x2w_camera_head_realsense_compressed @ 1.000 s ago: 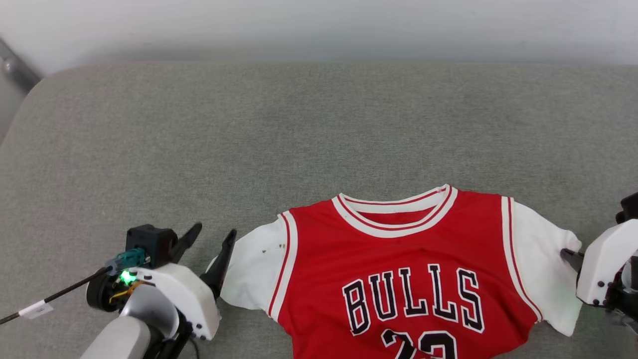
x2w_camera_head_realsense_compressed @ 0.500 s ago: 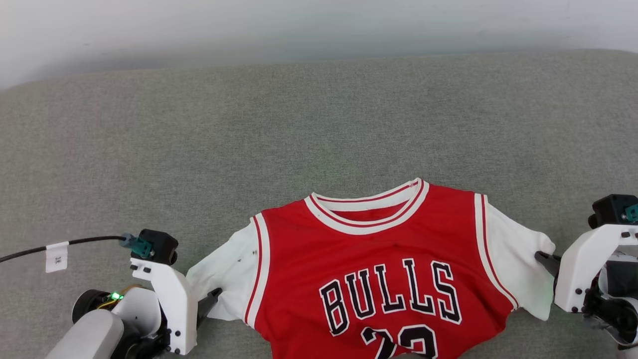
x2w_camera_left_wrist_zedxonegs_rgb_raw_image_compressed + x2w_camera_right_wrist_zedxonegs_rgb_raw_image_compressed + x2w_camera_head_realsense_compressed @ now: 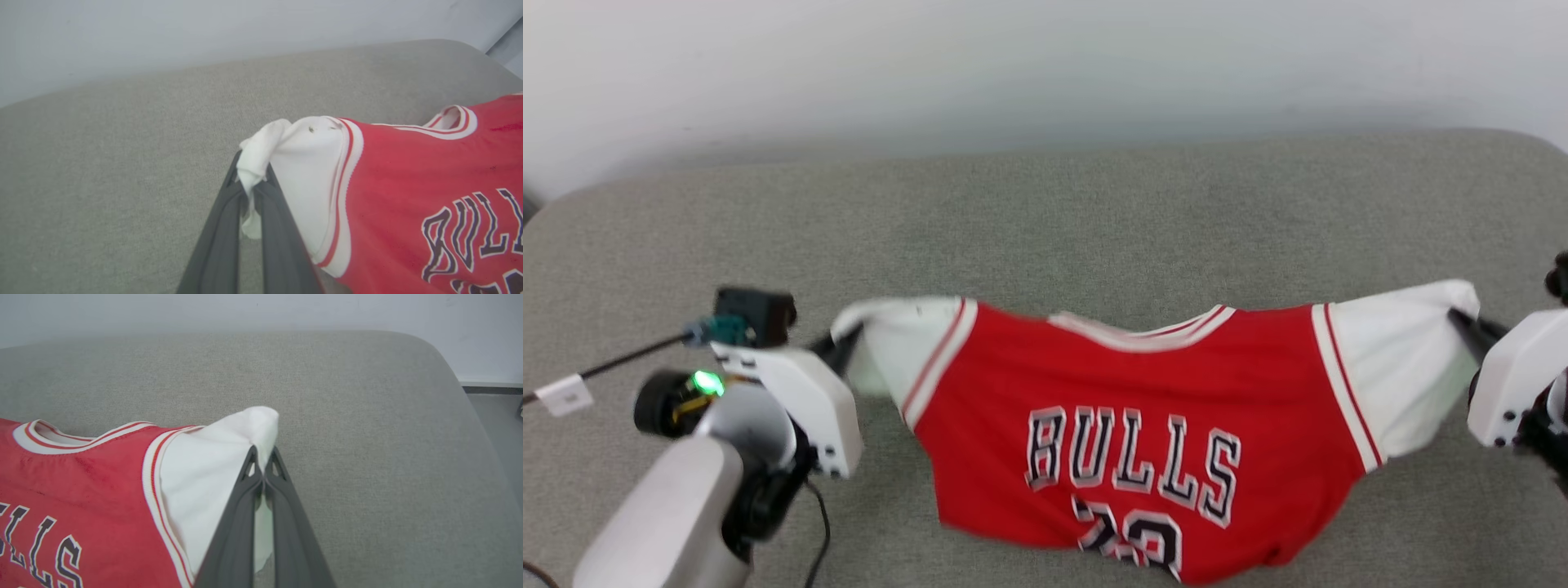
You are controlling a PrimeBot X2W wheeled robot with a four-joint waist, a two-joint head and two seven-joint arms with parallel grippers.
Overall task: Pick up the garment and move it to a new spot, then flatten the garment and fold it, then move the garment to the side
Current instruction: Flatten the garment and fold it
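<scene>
Grey fabric surface (image 3: 1045, 212), pale wall (image 3: 1045, 65) behind. Nearest, the garment (image 3: 1143, 384) hangs red-bodied and slack, its hem low over the surface; whether they touch, cannot tell. Further out, the left fingers (image 3: 220, 228) are clamped on one white sleeve tip and the right fingers (image 3: 237, 522) on the other, the collar sagging between. Judged light, limp, not slippery. The sleeve-tip holds bunch the cloth, so the shoulder seams would likely carry it flatter.
</scene>
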